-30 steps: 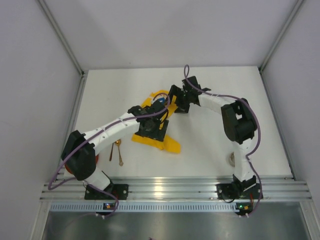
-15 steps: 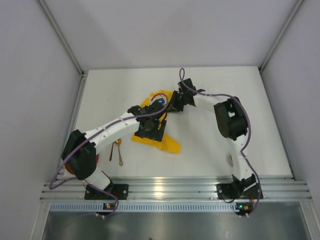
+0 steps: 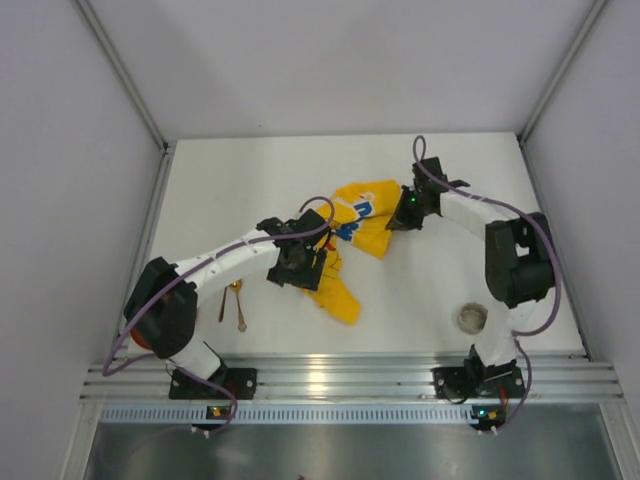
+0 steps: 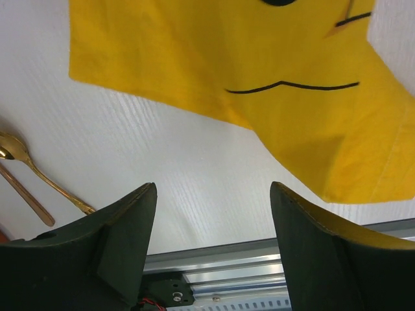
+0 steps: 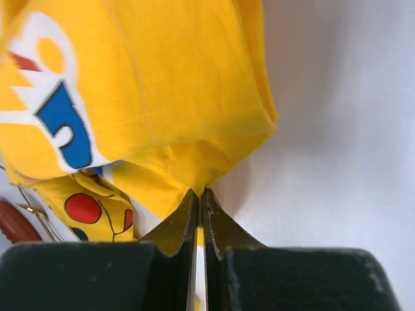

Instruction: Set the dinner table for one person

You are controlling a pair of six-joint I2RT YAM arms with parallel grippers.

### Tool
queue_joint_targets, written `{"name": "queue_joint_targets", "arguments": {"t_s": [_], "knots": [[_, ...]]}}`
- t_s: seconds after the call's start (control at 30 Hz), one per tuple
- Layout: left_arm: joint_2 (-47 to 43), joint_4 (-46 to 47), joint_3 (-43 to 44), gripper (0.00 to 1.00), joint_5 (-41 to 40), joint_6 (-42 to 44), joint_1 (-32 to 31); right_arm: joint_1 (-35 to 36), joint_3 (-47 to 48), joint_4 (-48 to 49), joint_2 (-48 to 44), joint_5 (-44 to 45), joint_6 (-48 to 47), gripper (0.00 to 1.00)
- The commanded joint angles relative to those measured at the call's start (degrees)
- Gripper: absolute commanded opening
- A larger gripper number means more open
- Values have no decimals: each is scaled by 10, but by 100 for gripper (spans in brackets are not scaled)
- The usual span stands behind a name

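The dinner table [image 3: 240, 190] is a plain white top. On it lies a yellow cartoon-print cloth [image 3: 362, 212], partly lifted and pulled out toward the right. My right gripper [image 3: 400, 218] is shut on a bunched edge of the cloth [image 5: 162, 84], and the fabric is pinched between the tips of the right gripper [image 5: 200, 194]. My left gripper [image 3: 300, 268] hovers at the cloth's left side. In the left wrist view the left gripper [image 4: 214, 194] stands open over bare table, with nothing between its fingers and the cloth [image 4: 259, 65] beyond them.
Two slim gold and copper utensils [image 3: 236, 300] lie left of the cloth; a gold spoon [image 4: 39, 172] shows in the left wrist view. A small round cup [image 3: 472, 318] stands near the right arm's base. An aluminium rail [image 3: 350, 378] borders the near edge.
My right gripper has shut on the cloth and drawn it to the right, unfolding it. The left gripper stayed near its place and its jaws narrowed a little.
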Motion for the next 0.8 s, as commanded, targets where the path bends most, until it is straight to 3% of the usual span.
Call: {"name": "queue_joint_targets", "arguments": {"t_s": [0.0,0.23,0.37,0.43,0.57,0.77], "knots": [[14,32,-8,76,12,1,2,-27,-42,-62,-113,44,-56,0],[66,40,4,74,7,8,3,-77,-128,-168,-220,154,-66,0],[77,34,43,73,22,-1,2,-156,-194,-164,-300,129,-63,0],[71,37,58,76,45,-9,2,-178,-210,-164,-322,116,-72,0],[51,103,61,93,159,-23,1,-178,-217,-166,-323,96,-92,0],[75,135,47,90,243,5,-30,-205,-215,-165,-301,81,-94,0]]}}
